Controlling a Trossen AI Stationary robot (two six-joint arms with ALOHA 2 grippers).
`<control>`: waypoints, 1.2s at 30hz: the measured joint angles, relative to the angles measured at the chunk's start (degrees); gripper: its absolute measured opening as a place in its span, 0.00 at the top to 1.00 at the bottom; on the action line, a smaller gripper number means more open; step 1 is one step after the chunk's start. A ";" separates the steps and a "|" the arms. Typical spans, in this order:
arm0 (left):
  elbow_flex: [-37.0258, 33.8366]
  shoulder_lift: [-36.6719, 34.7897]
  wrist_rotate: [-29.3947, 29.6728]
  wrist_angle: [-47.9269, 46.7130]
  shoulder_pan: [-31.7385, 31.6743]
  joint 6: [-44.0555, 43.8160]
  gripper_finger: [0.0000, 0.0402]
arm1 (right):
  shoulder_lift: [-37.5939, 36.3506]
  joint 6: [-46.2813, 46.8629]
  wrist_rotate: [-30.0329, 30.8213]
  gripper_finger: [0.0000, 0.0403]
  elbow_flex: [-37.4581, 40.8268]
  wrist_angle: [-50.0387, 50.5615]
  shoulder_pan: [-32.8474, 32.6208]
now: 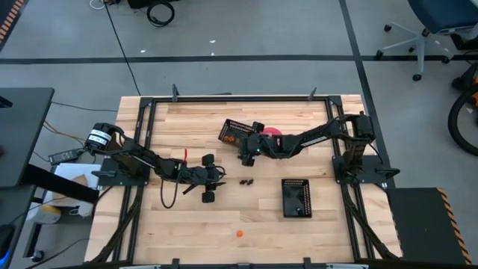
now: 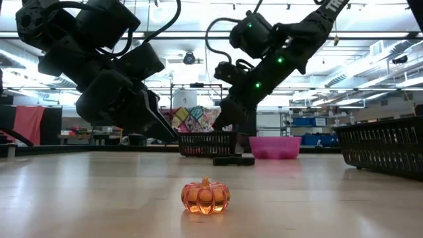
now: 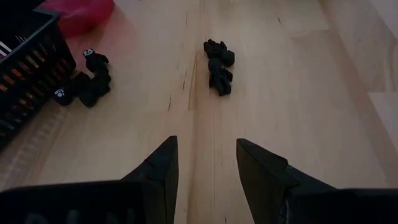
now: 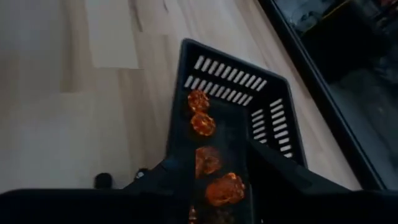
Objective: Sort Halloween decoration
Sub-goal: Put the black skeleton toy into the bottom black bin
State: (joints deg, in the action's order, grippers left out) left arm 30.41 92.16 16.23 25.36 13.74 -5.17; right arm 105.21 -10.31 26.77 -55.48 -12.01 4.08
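Several orange pumpkin trinkets [image 4: 203, 123] lie inside a black mesh basket [image 1: 234, 133] at the table's middle far part. My right gripper [image 4: 214, 163] hovers open above that basket [image 4: 267, 118]. One more orange pumpkin [image 2: 205, 196] sits alone near the table's near edge [image 1: 239, 233]. A cluster of black trinkets [image 3: 217, 65] lies on the wood ahead of my left gripper [image 3: 205, 149], which is open and low over the table. A second black cluster [image 3: 87, 84] lies beside the basket wall. No pale trinket shows.
A pink bowl [image 2: 274, 147] stands just right of the far basket, partly under the right arm [image 1: 299, 140]. A second black mesh basket [image 1: 296, 197] sits toward the table's right near part. Bare wood lies along the near edge, around the lone pumpkin.
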 joint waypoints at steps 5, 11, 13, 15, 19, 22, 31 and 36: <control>0.00 0.00 0.00 -0.02 0.00 0.00 0.66 | -0.58 -0.33 -0.25 0.58 0.00 0.97 0.00; 0.00 0.00 0.00 -0.02 0.00 0.00 0.66 | -4.39 -2.90 4.54 0.57 -0.07 0.56 -4.85; 0.00 0.00 0.00 0.00 0.00 -0.10 0.66 | -4.81 -1.02 3.26 0.57 -0.07 1.84 -6.39; 0.00 0.00 0.00 0.00 0.00 -0.27 0.66 | -4.70 2.40 0.44 0.57 -0.07 4.23 -7.47; 0.00 0.00 0.00 0.00 0.00 -0.98 0.66 | -4.04 9.83 -7.30 0.57 0.09 10.04 -9.24; 0.00 0.00 0.00 0.00 0.00 -1.22 0.66 | -4.13 13.58 -11.71 0.57 -0.02 11.46 -10.65; -0.02 0.00 0.00 0.36 0.00 -1.23 0.66 | -2.17 15.21 -17.34 0.57 -0.01 17.17 -14.22; 0.00 0.00 0.00 0.58 -0.02 -1.19 0.66 | -0.11 14.03 -17.92 0.57 0.29 15.49 -13.47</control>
State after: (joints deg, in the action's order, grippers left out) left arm 30.41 92.16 16.23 25.94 13.72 -6.35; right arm 105.10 3.72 8.85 -55.19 3.49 -9.38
